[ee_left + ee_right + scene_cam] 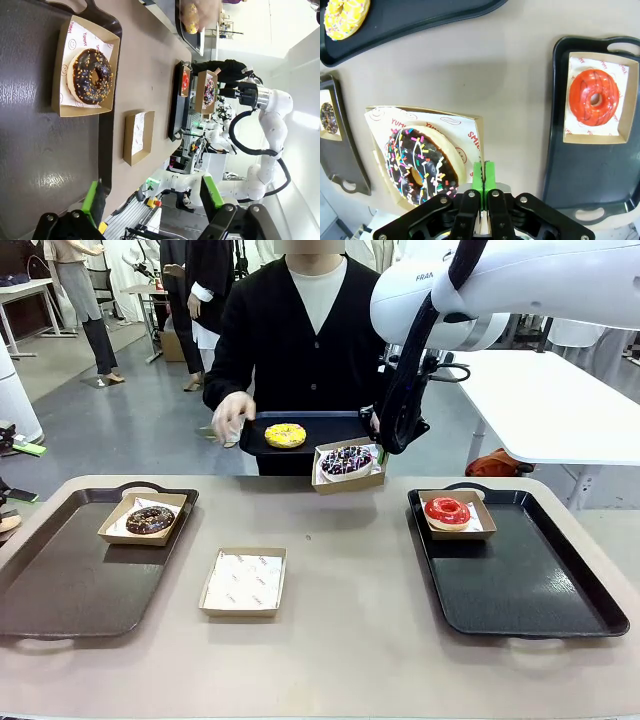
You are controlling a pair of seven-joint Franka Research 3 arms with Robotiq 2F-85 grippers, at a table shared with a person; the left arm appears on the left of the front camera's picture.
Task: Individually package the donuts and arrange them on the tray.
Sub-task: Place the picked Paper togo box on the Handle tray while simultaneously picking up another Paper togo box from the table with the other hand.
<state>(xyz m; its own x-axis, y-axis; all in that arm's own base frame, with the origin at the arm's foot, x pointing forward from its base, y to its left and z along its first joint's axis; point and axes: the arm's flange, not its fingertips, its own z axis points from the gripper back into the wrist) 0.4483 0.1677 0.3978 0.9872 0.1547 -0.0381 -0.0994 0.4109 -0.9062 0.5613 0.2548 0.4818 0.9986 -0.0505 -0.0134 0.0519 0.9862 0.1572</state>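
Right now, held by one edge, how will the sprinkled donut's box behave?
It probably flexes: the right end effector pinches one thin cardboard wall of the box. The sprinkled donut lies loose inside, so it might slide.

My left tray [60,590] holds a boxed donut [150,519], my right tray [530,590] a second donut [447,512]. A spare box [243,581] lies between them.

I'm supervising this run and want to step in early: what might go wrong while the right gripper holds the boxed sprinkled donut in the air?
The right gripper pinches only one rim of the shallow brown cardboard box, held above the table. The box could sag or slip and spill the dark donut with coloured sprinkles. The person's black tray with the yellow sprinkled donut is close behind, so a swing might bump it.
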